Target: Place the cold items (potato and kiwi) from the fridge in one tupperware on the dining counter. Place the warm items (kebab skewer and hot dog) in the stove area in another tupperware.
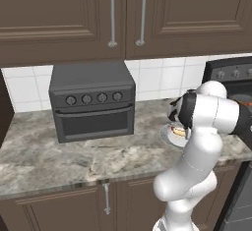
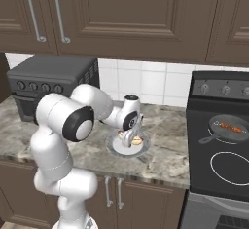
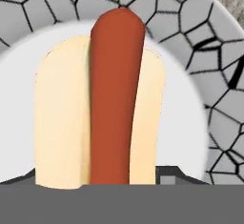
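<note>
The hot dog (image 3: 116, 99), a red sausage in a pale bun, lies on a round plate (image 3: 190, 27) with a grey cracked-pattern rim. My gripper (image 3: 95, 178) is down over it, with a dark fingertip pressed against each long side of the bun. From the right base view the hand (image 2: 130, 136) reaches down onto the hot dog (image 2: 137, 141) on the plate (image 2: 116, 149). The kebab skewer (image 2: 229, 126) lies in a dark pan (image 2: 216, 121) on the stove. The potato, kiwi and tupperware are out of view.
The plate (image 1: 167, 137) stands on the marble counter (image 1: 74, 151). A grey toaster oven (image 1: 92, 102) sits on the counter to the left. To the right is the black stove (image 2: 219, 174). Brown wall cabinets (image 2: 136, 18) hang above.
</note>
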{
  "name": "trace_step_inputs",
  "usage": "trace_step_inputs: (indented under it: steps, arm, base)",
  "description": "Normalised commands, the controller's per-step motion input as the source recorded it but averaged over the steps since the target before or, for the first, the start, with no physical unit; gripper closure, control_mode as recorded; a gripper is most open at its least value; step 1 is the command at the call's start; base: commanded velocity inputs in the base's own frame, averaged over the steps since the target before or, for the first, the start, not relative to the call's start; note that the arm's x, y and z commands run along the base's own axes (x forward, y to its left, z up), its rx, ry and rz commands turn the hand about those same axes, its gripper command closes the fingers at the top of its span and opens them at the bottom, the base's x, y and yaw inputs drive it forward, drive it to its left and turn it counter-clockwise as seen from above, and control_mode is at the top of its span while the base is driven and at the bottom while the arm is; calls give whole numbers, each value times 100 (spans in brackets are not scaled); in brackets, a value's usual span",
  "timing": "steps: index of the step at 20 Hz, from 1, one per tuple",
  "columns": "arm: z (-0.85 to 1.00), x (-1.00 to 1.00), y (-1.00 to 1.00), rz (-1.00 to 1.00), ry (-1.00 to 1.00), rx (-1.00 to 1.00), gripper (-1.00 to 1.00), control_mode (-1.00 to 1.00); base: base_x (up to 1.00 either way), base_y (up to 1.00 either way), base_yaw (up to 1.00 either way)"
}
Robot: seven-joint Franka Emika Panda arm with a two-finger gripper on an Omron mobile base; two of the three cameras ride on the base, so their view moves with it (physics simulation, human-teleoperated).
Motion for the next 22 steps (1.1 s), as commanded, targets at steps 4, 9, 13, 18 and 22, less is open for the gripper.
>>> trace_step_inputs:
  steps: [4, 9, 13, 18, 22]
  arm:
    - [0, -95, 1, 0, -72, 4, 100, -100]
    - [68, -97, 5, -6, -85, 4, 100, -100]
    - [100, -81, 14, -7, -43, 0, 100, -100]
    - [100, -91, 24, -4, -11, -1, 100, -100]
    - [100, -68, 55, 0, 27, -24, 100, -100]
  base:
    - [0, 0, 0]
    - [0, 0, 0]
    - [0, 0, 0]
    - [0, 0, 0]
    - [0, 0, 0]
